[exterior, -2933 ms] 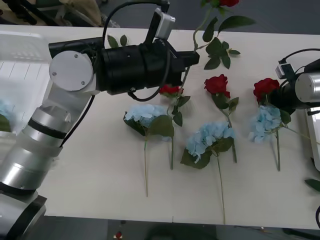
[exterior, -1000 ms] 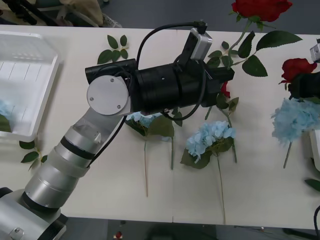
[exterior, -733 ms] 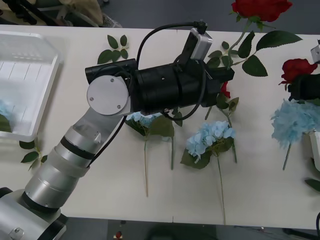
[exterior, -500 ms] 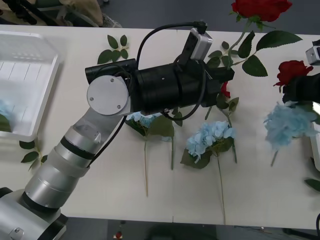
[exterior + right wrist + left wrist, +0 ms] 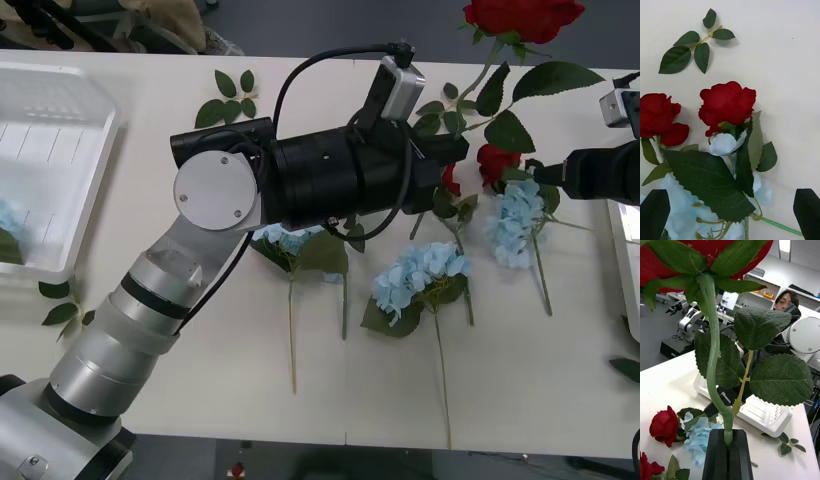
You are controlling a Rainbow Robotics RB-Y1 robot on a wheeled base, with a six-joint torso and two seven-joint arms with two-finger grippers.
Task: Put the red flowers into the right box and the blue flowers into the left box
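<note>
- Nearest the robot, two pale blue hydrangeas lie flat on the desk below the left arm, stems toward the robot, not yet sorted.
- The left gripper has its black fingers pressed together on a red rose's stem, bloom lifted beyond the arm, presumably for carrying to the right box.
- Right of that arm, the right gripper hovers with fingers spread over a rose lying against a hydrangea, likely choosing the red one.
- Far left, the ribbed left box already holds one blue head.
</note>
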